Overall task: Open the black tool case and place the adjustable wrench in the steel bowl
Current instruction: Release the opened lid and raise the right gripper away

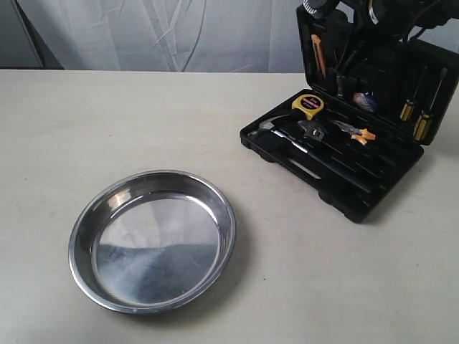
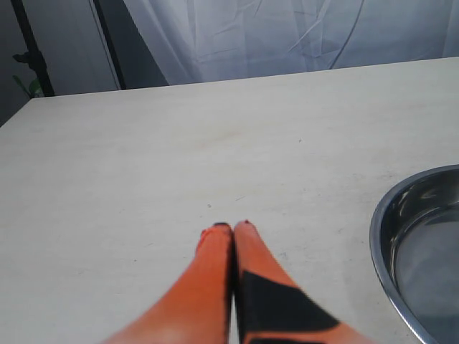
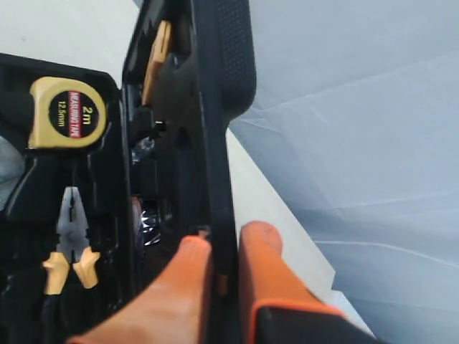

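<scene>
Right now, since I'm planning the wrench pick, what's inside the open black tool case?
Hammer, yellow tape measure, adjustable wrench, orange-handled pliers and screwdrivers show; the top of the lid is hidden behind the right arm.

Bright, even, soft light on a pale table (image 1: 143,107). The steel bowl (image 1: 152,240), lower left, shows dull grey reflections and a faint shadow toward lower right. The black tool case (image 1: 337,188), upper right, is murky. Left gripper (image 2: 231,226) looks blurred up close.
</scene>
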### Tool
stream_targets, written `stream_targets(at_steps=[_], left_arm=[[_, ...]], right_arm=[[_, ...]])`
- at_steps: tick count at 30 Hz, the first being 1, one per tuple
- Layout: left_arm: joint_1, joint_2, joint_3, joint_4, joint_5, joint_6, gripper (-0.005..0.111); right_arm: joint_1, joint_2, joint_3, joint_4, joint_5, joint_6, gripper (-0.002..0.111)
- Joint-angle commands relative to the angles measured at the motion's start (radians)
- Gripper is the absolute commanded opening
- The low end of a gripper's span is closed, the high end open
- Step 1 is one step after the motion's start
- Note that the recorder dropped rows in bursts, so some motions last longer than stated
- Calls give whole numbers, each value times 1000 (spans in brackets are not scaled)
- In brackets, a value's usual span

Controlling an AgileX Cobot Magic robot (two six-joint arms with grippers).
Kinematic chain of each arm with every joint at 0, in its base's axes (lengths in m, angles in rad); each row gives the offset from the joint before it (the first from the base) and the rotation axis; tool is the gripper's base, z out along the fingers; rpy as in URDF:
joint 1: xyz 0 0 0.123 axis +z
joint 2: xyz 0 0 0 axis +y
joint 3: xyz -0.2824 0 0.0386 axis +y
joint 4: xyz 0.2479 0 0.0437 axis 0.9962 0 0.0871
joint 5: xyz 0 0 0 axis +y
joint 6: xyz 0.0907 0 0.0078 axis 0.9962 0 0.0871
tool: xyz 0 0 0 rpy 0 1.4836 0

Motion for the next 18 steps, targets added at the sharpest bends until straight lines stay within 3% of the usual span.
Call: stream_targets(at_steps=[1,10,12,14,15,16,18], left_arm=[[4,-3,-3,4,-6,-2,0],[4,-3,-3,4,-8,-2,0],[4,-3,-3,4,-8,-2,0],[4,-3,-3,4,-8,-2,0],[4,-3,-3,4,-8,-2,0],[4,-3,-3,4,-6,-2,0],[4,-3,-3,4,-6,-2,0]], right_arm=[[-35,-3,-3,-95,45,88,0],[-238,4,-3,-84,-29,314,1],[-258,18,-3,-73,-46,332,14],[-265,37,-3,-61,-55,332,42],[-265,38,-3,-61,-55,332,50],[-265,38,-3,-55,-59,340,56],[-265,37,-3,-105,-36,410,53]])
